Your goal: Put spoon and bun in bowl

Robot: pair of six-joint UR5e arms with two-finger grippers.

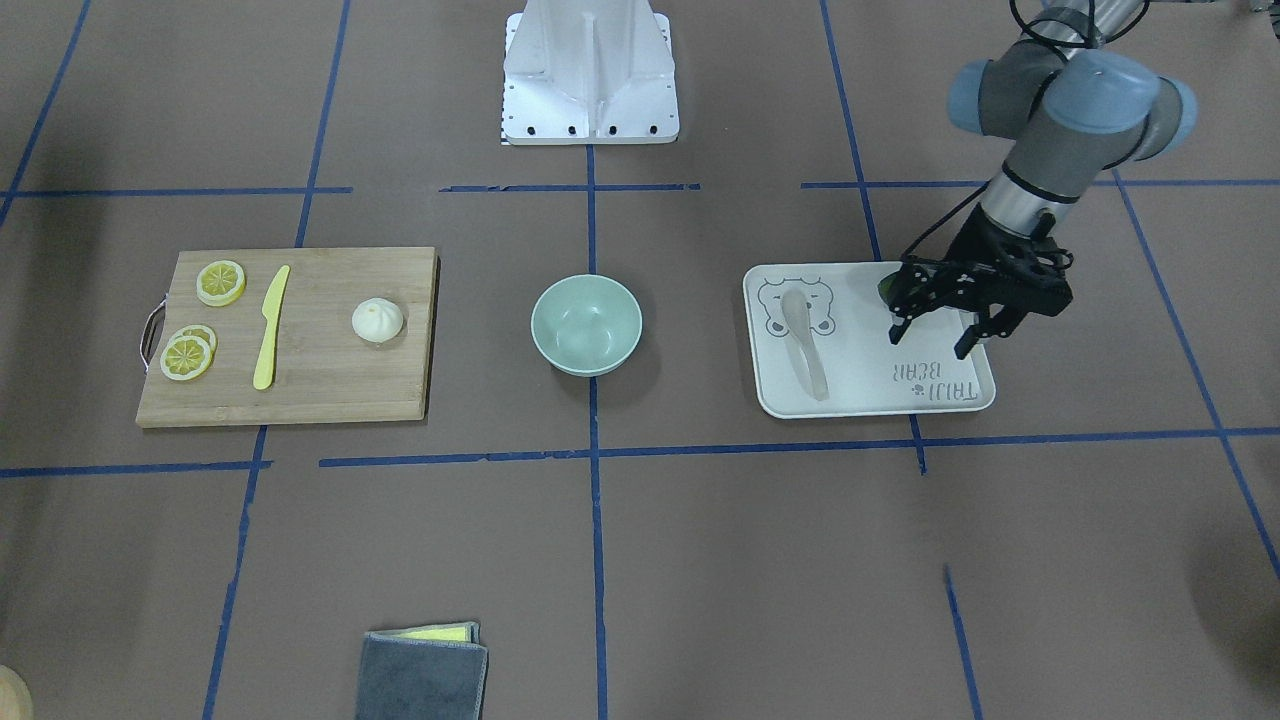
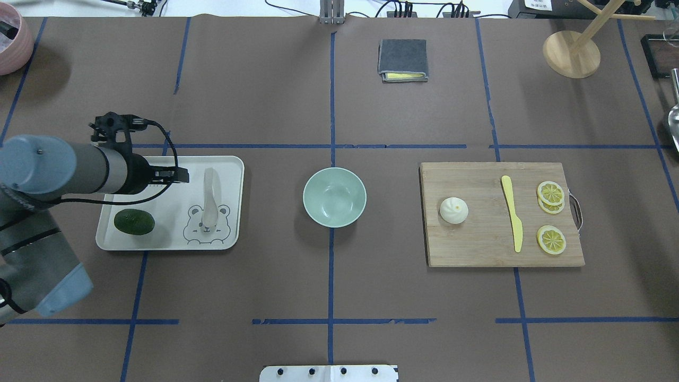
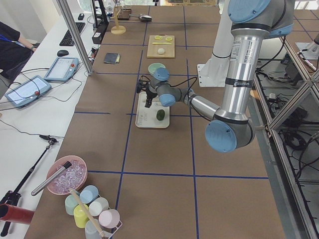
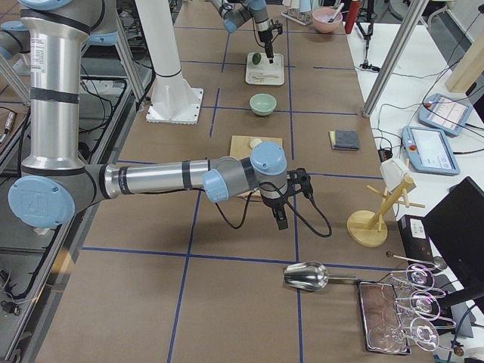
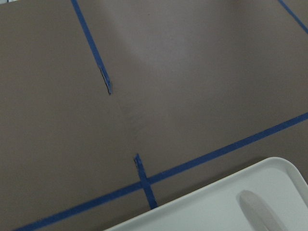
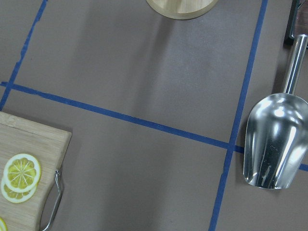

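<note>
The whitish spoon (image 1: 805, 345) lies on the white bear-print tray (image 1: 860, 375), scoop on the bear's face; it also shows in the overhead view (image 2: 209, 199). The white bun (image 1: 378, 320) sits on a wooden cutting board (image 1: 320, 385). The empty mint-green bowl (image 1: 586, 325) stands between tray and board. My left gripper (image 1: 933, 340) is open and empty, raised over the tray beside the spoon, not touching it. The left wrist view shows only the tray's corner (image 5: 216, 211) and the spoon's end (image 5: 257, 211). My right gripper (image 4: 278, 215) shows only in the right side view; it is open.
A dark green fruit (image 2: 134, 222) lies on the tray near the left gripper. A yellow knife (image 2: 512, 212) and lemon slices (image 2: 551, 240) share the board. A folded grey cloth (image 2: 402, 59), a wooden stand (image 2: 572, 53) and a metal scoop (image 6: 274, 144) lie further off.
</note>
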